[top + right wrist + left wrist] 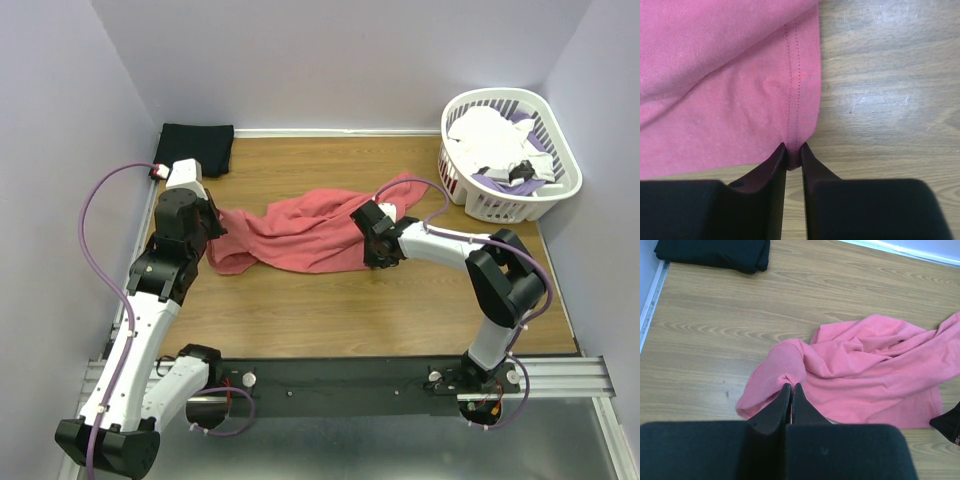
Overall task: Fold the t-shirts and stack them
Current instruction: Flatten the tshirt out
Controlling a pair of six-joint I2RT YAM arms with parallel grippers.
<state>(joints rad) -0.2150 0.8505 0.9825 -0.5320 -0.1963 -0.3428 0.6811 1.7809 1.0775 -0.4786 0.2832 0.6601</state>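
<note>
Pale lavender walls [350, 60] are enclosing a wood-grain counter [330, 300] on three sides. A white strip [330, 132] is running along its far edge, and soft, even light is falling across it.

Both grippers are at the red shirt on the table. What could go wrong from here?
1. The right gripper pinches only the very edge of the coral-red t-shirt, at its stitched hem; the cloth may slip out when lifted.
2. The left gripper is shut on a bunched fold, not a clear corner, and the shirt lies crumpled between the grippers, so it may spread twisted and fold crookedly.
</note>
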